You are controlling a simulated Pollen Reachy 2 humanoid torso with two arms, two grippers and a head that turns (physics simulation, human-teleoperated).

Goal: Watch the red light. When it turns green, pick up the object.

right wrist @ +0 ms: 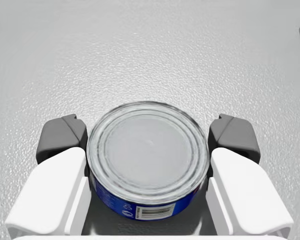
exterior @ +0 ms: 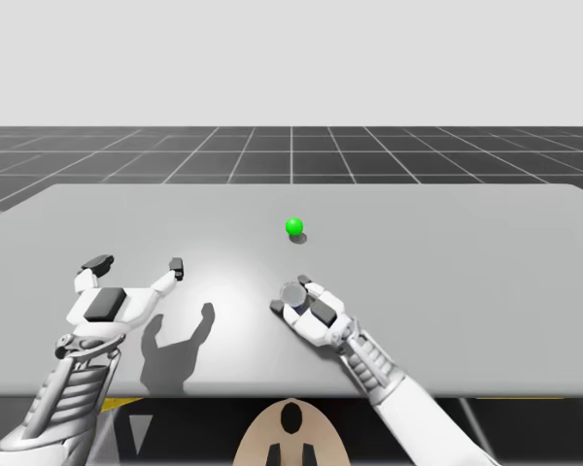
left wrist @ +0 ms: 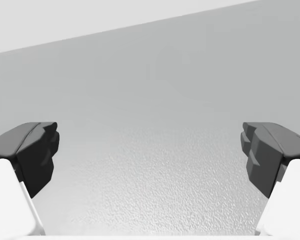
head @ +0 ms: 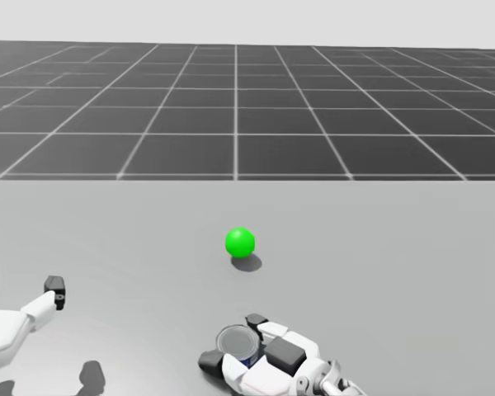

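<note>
Right wrist view: can (right wrist: 147,155) sits between the right gripper (right wrist: 147,136) fingers, both pressed against its sides, so it reads as clamped. Light (exterior: 293,227) is green, so go. The can is low at the table (exterior: 466,252), near the light on my side of it. For the lift: go straight up, wrist level, don't ease the squeeze; it's a short can, so there's little wall to hold. Left gripper (left wrist: 150,150) is wide open, holding nothing; leave it parked. Count: one can, one light, two grippers.

Grey table (exterior: 466,252) across the frame, green ball (exterior: 293,226) at centre, low blue can (exterior: 293,293) just below it.
</note>
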